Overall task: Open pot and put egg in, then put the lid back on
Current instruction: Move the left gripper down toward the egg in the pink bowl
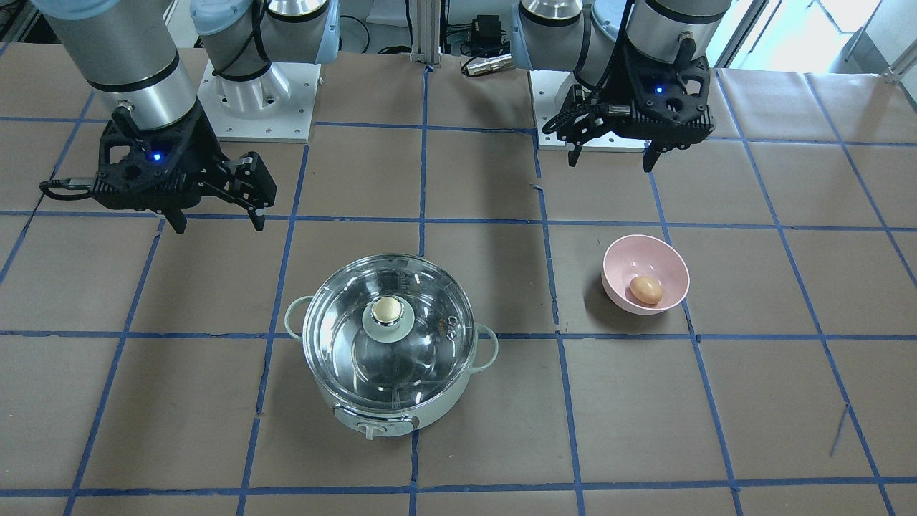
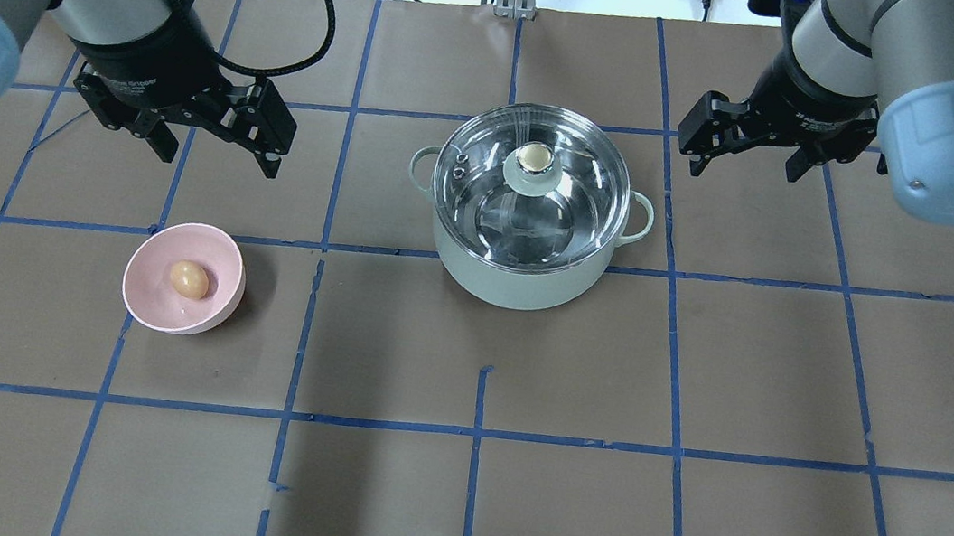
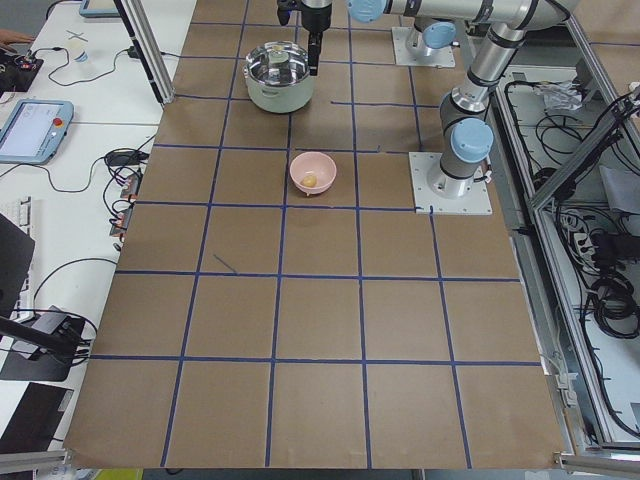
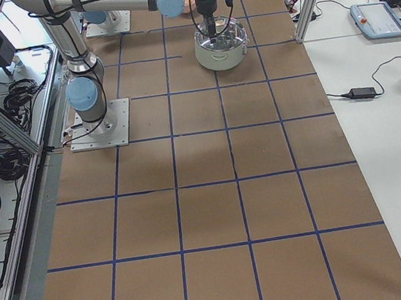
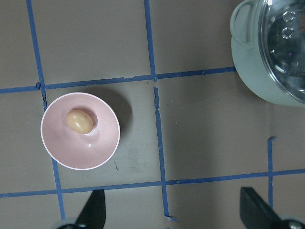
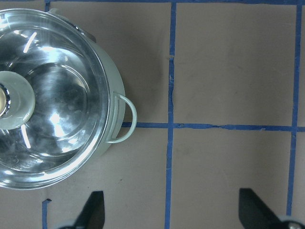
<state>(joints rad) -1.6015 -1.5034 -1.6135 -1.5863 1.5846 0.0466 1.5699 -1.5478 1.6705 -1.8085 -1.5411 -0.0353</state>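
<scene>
The pale mint-green pot (image 1: 401, 418) stands mid-table with the clear glass lid (image 1: 430, 315) closed on it, its beige-gold knob (image 1: 385, 309) on top. They also show in the overhead view: the pot (image 2: 520, 284) and the lid (image 2: 580, 203). The tan-brown egg (image 1: 646, 290) lies in a pink bowl (image 1: 617, 252), apart from the pot; the egg (image 2: 190, 279) also shows overhead. My left gripper (image 2: 218, 156) is open and empty, above the table beyond the bowl. My right gripper (image 2: 744, 170) is open and empty, beside the pot's handle (image 6: 125, 119).
The table is brown paper with a blue tape grid (image 2: 475, 432). Both arm bases (image 1: 258, 107) stand on plates at the robot's edge. The left wrist view shows the bowl (image 5: 95, 152) and the pot's edge (image 5: 252, 71).
</scene>
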